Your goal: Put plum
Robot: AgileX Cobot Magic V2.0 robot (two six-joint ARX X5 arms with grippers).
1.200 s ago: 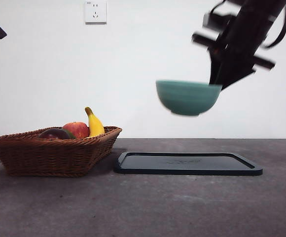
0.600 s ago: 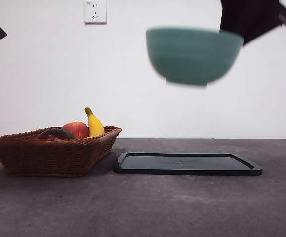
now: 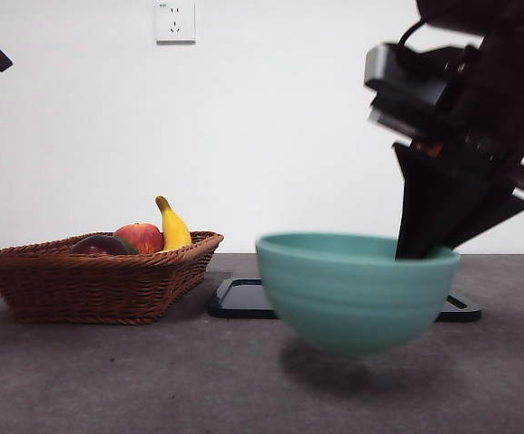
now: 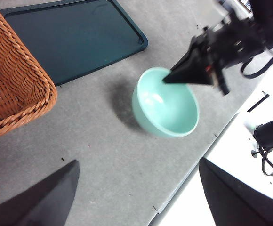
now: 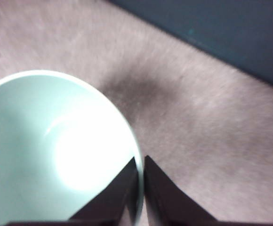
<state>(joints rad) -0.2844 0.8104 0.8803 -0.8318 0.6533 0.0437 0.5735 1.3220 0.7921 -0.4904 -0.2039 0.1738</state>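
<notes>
Teal bowl (image 3: 357,291), basket (image 3: 90,285), tray (image 4: 75,37)

Glazed bowl, woven basket, matt grey tabletop

The teal bowl (image 3: 358,291) gleams smooth and glossy, a bright highlight inside; black matt fingers (image 5: 124,193) clamp its rim. The basket (image 3: 81,280) is rough brown wicker, holding a plum (image 3: 98,244) with a slight sheen and a shiny apple (image 3: 141,237). The dark tray (image 4: 75,35) looks smooth plastic; the tabletop (image 3: 154,380) is dull and speckled.
</notes>
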